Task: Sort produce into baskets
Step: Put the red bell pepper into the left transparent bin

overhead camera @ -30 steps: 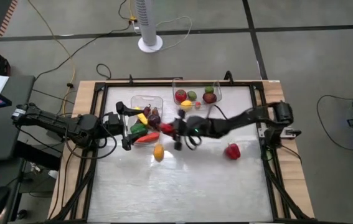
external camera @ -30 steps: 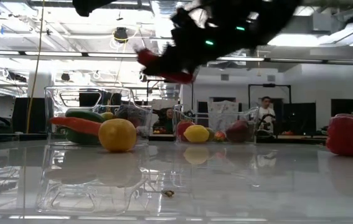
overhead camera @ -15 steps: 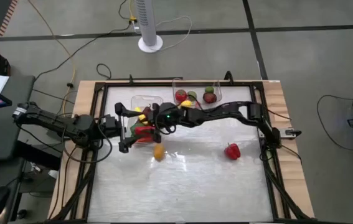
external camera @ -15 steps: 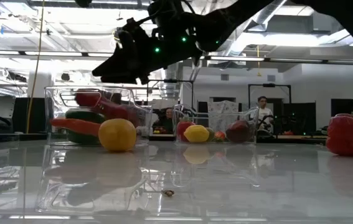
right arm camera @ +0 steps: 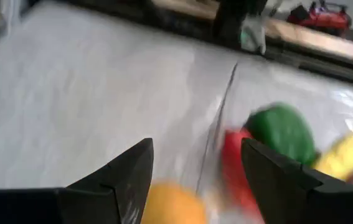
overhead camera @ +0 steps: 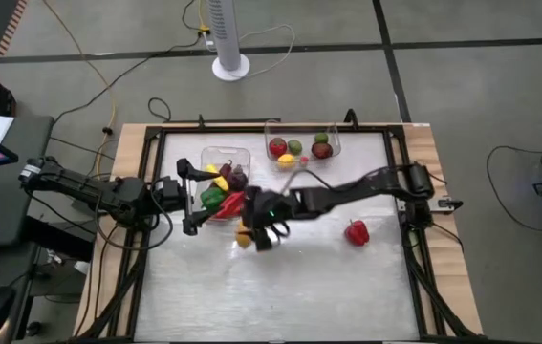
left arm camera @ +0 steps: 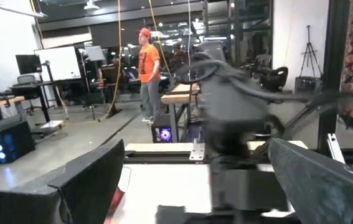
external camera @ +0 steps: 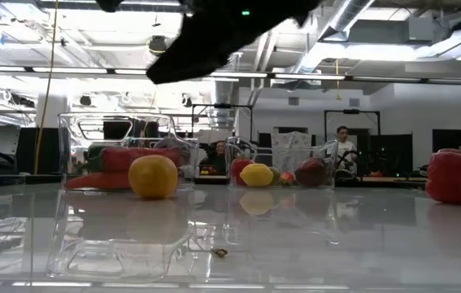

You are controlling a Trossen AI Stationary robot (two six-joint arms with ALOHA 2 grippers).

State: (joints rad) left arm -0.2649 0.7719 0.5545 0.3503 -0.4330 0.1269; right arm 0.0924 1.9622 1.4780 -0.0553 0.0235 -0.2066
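My right gripper (overhead camera: 259,232) is open and empty, above the table just near-side of the left clear basket (overhead camera: 215,153), close over an orange round fruit (overhead camera: 243,236) that rests on the table. In the right wrist view the fruit (right arm camera: 173,205) shows low between my open fingers (right arm camera: 196,144). The left basket holds a red pepper (overhead camera: 232,203) and green, yellow and dark purple pieces. The right basket (overhead camera: 336,143) holds red, green and yellow round pieces. My left gripper (overhead camera: 194,196) is open and empty at the left basket's left side.
A red pepper (overhead camera: 357,232) lies on the table's right part, also in the low view (external camera: 458,175). The near half of the white table (overhead camera: 280,296) is bare. A black frame rims the table. People stand in the room beyond.
My right gripper has carried a red pepper toward the table's left, over the left basket, and let it go; the pepper now lies in that basket. The gripper has then drawn back toward the near edge, over the orange fruit.
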